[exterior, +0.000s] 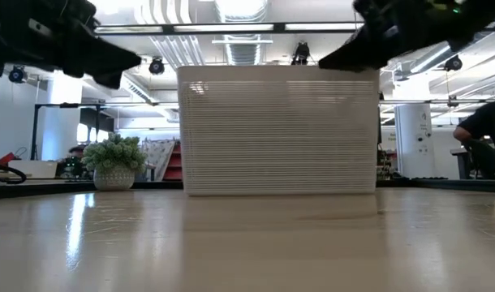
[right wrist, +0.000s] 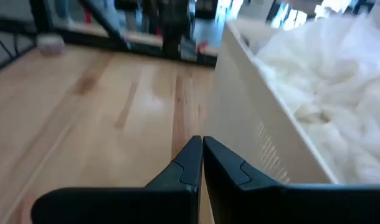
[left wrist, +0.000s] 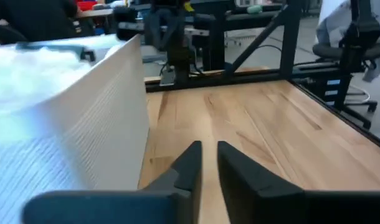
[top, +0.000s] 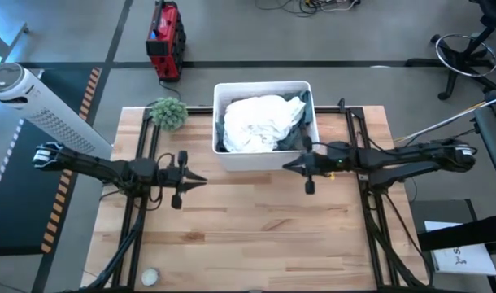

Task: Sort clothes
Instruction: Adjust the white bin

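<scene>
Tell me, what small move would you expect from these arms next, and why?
Probably the right pincer should draw back to the right, away from the white bin. The clothes are all piled inside the bin, none lies on the table, and this pincer is shut, empty and just beside the bin's front wall. The left pincer hovers farther off, holding nothing.

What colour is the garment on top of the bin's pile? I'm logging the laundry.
White; the top garment in the bin shows best in the high view.
</scene>
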